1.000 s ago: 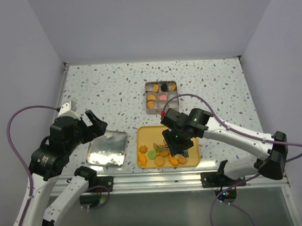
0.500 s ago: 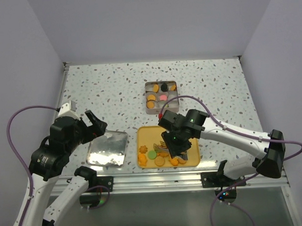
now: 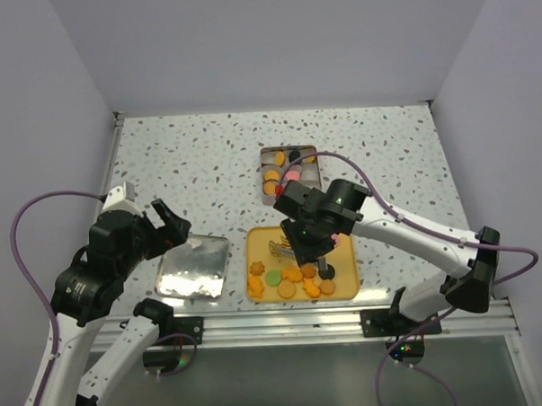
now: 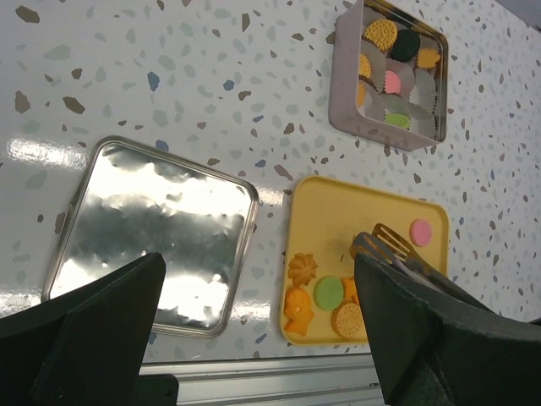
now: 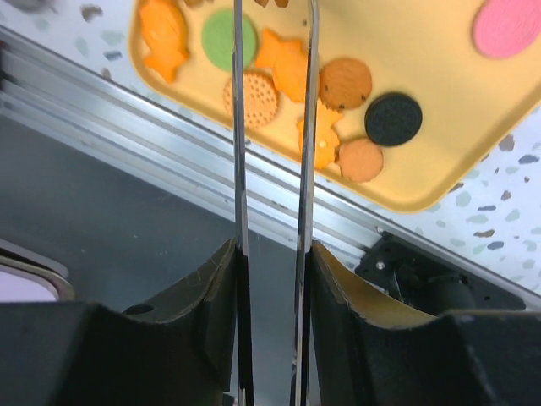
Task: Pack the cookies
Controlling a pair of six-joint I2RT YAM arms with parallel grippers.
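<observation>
Several cookies (image 3: 292,278) lie along the near side of a yellow tray (image 3: 348,286): orange fish and flower shapes, a green disc (image 4: 329,292) and a black disc (image 5: 393,118). A pink disc (image 4: 420,231) lies apart at the tray's far right. More cookies fill an open tin (image 3: 289,173) behind the tray. My right gripper (image 5: 272,254) is shut on metal tongs (image 5: 237,127), whose blades reach over the tray; the tips are cut off in the right wrist view. The tongs (image 4: 385,241) hang above the tray's middle. My left gripper (image 4: 258,271) hangs open above the table's left, holding nothing.
A shiny square tin lid (image 3: 193,267) lies flat to the left of the yellow tray. An aluminium rail (image 3: 285,324) runs along the table's near edge. Purple cables loop off both arms.
My right arm has swung left and away over the tray, carrying the tongs toward its middle, and the blades have been squeezed closer. The left arm has stayed put.
</observation>
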